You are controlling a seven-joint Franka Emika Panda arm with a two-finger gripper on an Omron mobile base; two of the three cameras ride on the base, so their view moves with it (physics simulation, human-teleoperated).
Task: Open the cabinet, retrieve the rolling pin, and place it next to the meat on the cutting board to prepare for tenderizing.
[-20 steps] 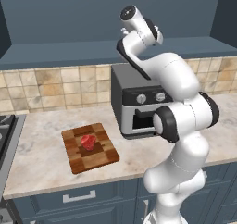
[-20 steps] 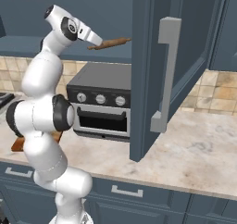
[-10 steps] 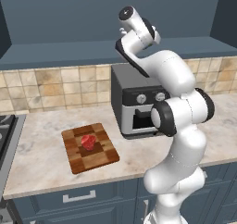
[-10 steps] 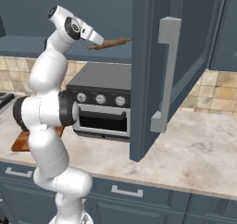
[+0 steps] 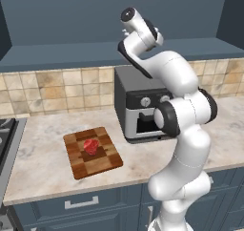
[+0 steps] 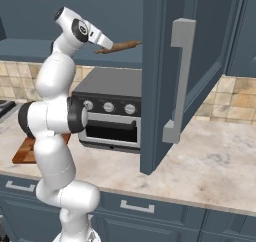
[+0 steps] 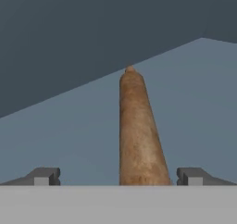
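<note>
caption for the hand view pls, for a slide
Open fingers either side of the rolling pin, which lies lengthwise between them, pointing away, on the cabinet shelf.

The cabinet [image 6: 165, 76] door is seen swung open, its silver bar handle [image 6: 177, 81] facing forward. The rolling pin [image 6: 120, 47] lies inside, at the gripper [image 6: 102, 43]. Below, a toaster oven [image 6: 112, 113] sits on the marble counter [image 6: 215, 166].
</note>
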